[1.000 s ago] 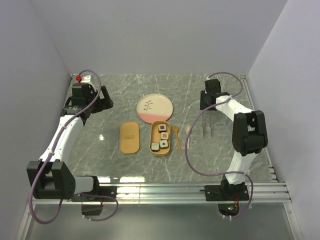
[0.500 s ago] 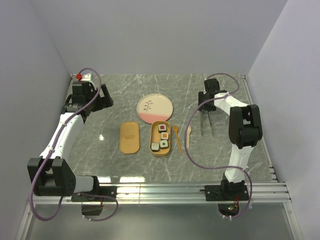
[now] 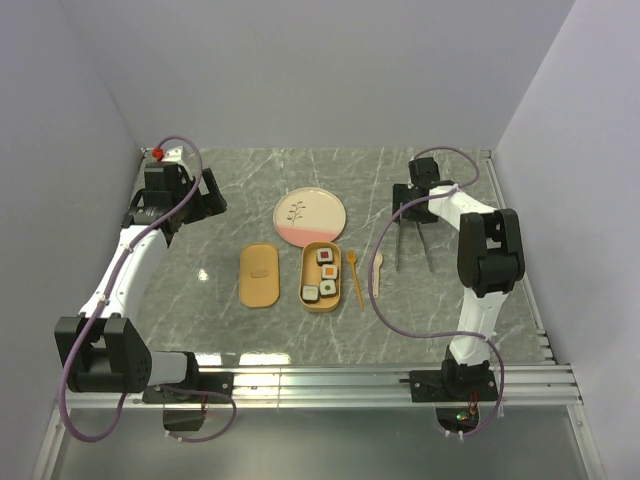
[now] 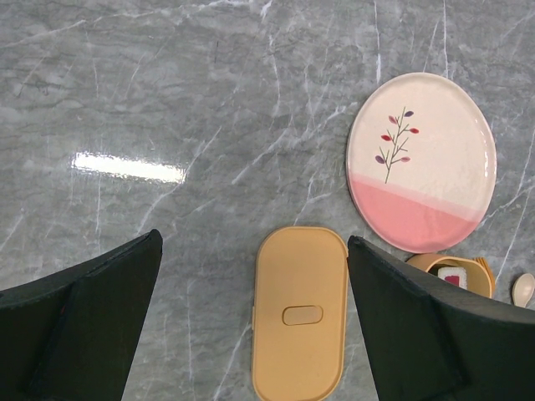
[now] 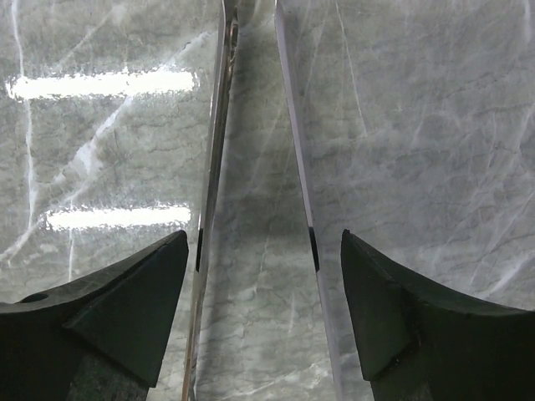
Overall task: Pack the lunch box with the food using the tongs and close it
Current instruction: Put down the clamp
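Observation:
The tan-orange lunch box point(image 3: 321, 277) stands mid-table with four sushi pieces of food point(image 3: 326, 272) inside. Its flat lid point(image 3: 259, 275) lies just to its left. The thin grey tongs point(image 3: 398, 255) lie on the table at the right, arms spread, their joined end under my right gripper point(image 3: 412, 222). In the right wrist view both tong arms point(image 5: 213, 167) run between the fingers of that gripper point(image 5: 264, 242), which is open, with a gap at each finger. My left gripper point(image 4: 254, 242) hangs open and empty high above the lid point(image 4: 301, 313).
A pink-and-cream plate point(image 3: 311, 216) lies behind the lunch box. An orange spoon point(image 3: 354, 277) and a beige spoon point(image 3: 377, 268) lie between the box and the tongs. Walls close in the back and both sides.
My right gripper has opened wider and the tong arms have sprung apart between its fingers. A second ago that arm stood differently. The left arm has not moved.

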{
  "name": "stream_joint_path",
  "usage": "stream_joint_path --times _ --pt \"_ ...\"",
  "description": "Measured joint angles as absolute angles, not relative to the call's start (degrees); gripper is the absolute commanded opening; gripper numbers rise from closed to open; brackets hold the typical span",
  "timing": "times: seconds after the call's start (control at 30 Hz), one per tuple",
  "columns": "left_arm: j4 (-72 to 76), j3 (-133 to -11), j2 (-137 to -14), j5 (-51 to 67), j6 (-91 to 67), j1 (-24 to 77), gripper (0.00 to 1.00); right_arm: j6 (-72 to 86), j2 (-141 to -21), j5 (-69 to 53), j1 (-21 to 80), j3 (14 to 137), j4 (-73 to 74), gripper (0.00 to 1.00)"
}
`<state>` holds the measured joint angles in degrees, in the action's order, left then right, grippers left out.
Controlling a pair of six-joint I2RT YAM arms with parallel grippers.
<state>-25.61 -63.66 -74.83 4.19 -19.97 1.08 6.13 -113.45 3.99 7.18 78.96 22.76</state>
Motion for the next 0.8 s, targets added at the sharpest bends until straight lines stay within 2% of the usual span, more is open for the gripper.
stream_joint_path --times 0.27,0.6,0.77,0.8 --pt "-26.0 -63.7 -73.7 4.1 -20.0 1.1 1.00 6.3 -111.4 5.3 7.0 78.2 22.8 0.79" --pt "-25.8 -63.0 -71.3 4.3 -20.2 1.1 0.99 10.7 -93.6 4.4 7.5 78.2 23.6 0.69" --pt "-25.5 -61.9 -69.3 4.7 -20.3 1.1 1.00 15.0 -85.7 5.6 15.0 74.4 23.7 0.64" --pt "-25.3 -61.6 -69.0 4.8 -20.3 1.1 0.99 16.1 -84.7 5.7 17.8 73.1 23.7 0.59"
